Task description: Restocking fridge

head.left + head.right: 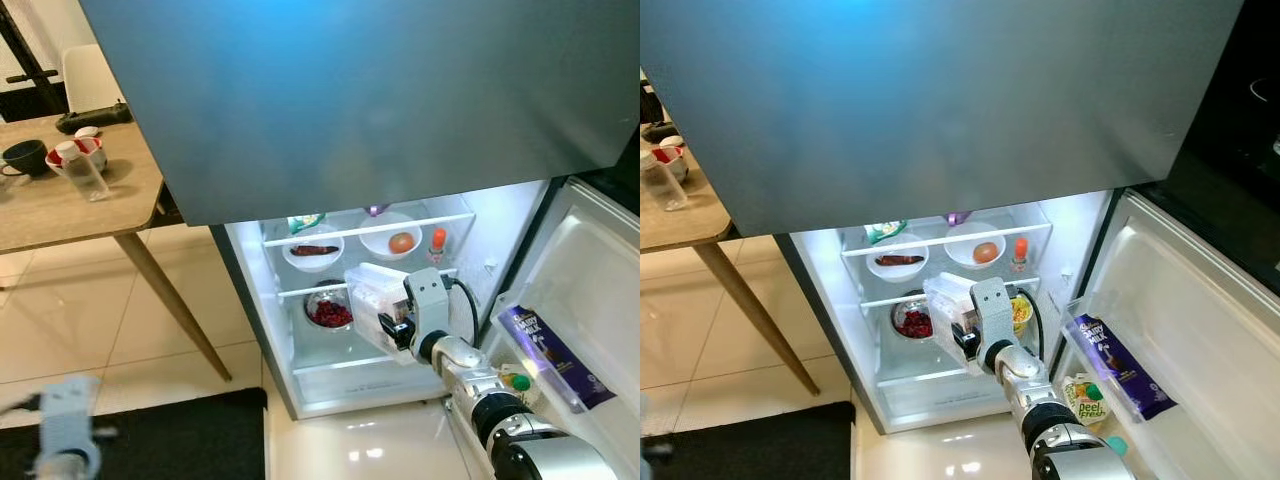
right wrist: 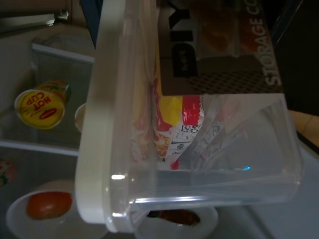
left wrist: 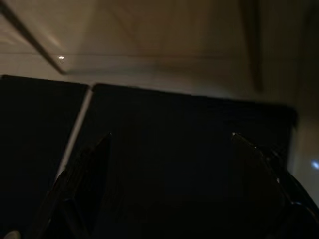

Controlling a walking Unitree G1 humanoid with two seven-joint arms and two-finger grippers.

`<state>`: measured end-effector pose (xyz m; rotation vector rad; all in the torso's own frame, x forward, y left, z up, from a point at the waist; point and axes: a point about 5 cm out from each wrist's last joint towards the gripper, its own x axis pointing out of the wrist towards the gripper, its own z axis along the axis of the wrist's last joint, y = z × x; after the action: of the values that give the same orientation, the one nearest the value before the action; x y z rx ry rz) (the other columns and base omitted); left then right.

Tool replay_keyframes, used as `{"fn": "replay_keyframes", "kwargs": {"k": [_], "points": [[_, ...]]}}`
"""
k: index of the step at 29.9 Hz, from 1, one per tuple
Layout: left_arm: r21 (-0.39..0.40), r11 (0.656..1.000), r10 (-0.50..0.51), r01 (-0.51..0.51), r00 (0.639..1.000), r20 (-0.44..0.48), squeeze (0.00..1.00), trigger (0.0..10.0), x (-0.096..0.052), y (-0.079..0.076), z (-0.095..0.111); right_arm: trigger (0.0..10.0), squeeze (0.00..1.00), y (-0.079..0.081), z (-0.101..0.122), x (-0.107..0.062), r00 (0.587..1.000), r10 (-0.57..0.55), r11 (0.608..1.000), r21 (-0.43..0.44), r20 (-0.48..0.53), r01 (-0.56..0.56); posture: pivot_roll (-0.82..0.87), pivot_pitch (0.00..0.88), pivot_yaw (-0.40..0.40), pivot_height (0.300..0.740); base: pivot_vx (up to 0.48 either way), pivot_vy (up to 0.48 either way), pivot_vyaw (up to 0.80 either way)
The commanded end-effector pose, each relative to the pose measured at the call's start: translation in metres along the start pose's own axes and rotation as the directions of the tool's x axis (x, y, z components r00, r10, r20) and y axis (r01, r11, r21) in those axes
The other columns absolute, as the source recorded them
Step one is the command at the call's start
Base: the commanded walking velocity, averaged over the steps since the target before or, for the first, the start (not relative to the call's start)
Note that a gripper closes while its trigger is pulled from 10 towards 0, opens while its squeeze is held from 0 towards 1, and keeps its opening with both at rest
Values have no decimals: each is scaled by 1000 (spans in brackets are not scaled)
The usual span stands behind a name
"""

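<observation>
The fridge's (image 1: 250,255) lower compartment stands open and lit. My right gripper (image 1: 392,328) is shut on a clear plastic storage container (image 1: 375,300) with a white lid, held tilted just in front of the middle shelf (image 1: 300,291). In the right wrist view the container (image 2: 189,124) holds a yellow and red packet (image 2: 174,124). My left gripper (image 3: 169,144) hangs low at the left over a black mat (image 1: 150,440), open and holding nothing.
On the shelves are a white bowl with a dark item (image 1: 313,250), a bowl with a tomato (image 1: 400,241), a small orange bottle (image 1: 437,240), a steel bowl of red berries (image 1: 329,312) and a yellow cup (image 1: 1020,312). The open door (image 1: 600,290) holds a purple pack (image 1: 550,355). A wooden table (image 1: 60,200) stands left.
</observation>
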<state>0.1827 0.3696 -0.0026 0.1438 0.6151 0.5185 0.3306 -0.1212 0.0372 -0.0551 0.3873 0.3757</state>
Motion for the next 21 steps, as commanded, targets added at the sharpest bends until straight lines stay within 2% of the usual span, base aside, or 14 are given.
{"fn": "replay_keyframes", "kwargs": {"k": [1,4,5,6,7,8,9,12,13,14,18,21], "points": [[3,1000,10,-10,1000,-26,0,10000,-2,4,-5,10000,0,2,6,2,1000,2,1000,4,16,-2,-68,62,61,675,0,0,0],[3,1000,10,-10,1000,-26,0,10000,-2,4,-5,10000,0,2,6,2,1000,2,1000,4,16,-2,-68,62,61,675,0,0,0],[-25,999,44,-43,999,32,0,10000,3,15,15,10000,0,2,6,3,1000,1,1000,6,10,-1,-66,61,61,670,0,0,0],[-62,998,-11,22,985,175,0,10000,11,1,53,10000,0,2,6,3,1000,-3,1000,2,3,3,-70,58,55,665,0,0,0],[-76,994,-58,82,959,278,0,10000,15,-12,80,10000,0,1,6,3,1000,-6,1000,-3,-2,6,-70,58,55,660,0,0,0],[-75,985,-116,153,924,364,0,10000,15,-29,100,10000,0,1,6,3,1000,-12,1000,-5,-5,12,-73,62,52,655,0,0,0],[-70,978,-150,195,901,407,0,10000,14,-40,110,10000,0,0,6,3,1000,-16,1000,-7,-7,16,-73,62,52,650,0,0,0],[-19,971,-206,240,870,448,0,10000,12,-57,118,10000,0,-1,5,2,1000,-20,1000,-7,-8,20,-79,60,48,635,0,0,0],[-19,971,-206,240,870,448,0,10000,12,-57,118,10000,0,-1,5,2,1000,-20,1000,-7,-8,20,-79,60,48,635,0,0,0],[-3,963,-235,268,851,470,0,10000,10,-69,123,10000,0,-3,6,2,1000,-23,1000,-7,-8,23,-85,60,45,625,0,0,0],[2,954,-265,300,840,474,0,10000,9,-79,124,10000,0,-5,8,2,1000,-22,1000,-7,1,22,-85,60,45,610,0,0,0],[3,932,-321,363,820,474,0,10000,6,-95,119,10000,0,-7,8,1,1000,-29,1000,-8,4,29,-88,57,43,595,0,0,0]]}}
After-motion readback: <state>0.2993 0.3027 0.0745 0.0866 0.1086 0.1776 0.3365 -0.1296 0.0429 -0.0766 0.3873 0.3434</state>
